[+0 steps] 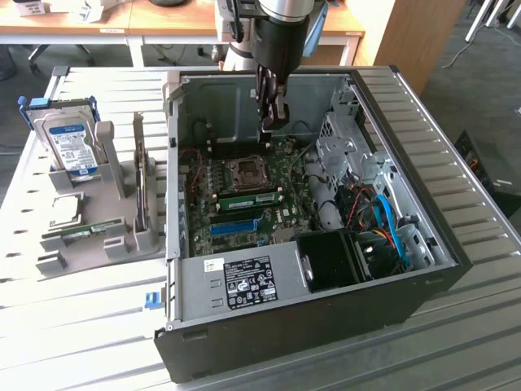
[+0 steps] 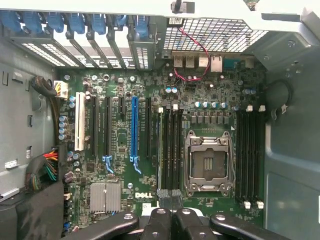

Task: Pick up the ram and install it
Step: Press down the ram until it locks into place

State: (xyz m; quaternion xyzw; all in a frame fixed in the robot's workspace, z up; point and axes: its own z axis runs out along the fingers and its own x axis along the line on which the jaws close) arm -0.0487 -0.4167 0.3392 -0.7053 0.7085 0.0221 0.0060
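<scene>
The pincer (image 1: 272, 122) is seen fully closed and empty above the motherboard (image 1: 244, 195) inside the opened computer case (image 1: 423, 269); a ram (image 1: 249, 198) sits seated beside the socket.

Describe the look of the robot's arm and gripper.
The arm is a thick black cylinder with a silver band near the top and a blue patch at its side. The gripper below is dark, narrow metal; in the wrist view its black linkages carry round silver pivot bolts.
</scene>
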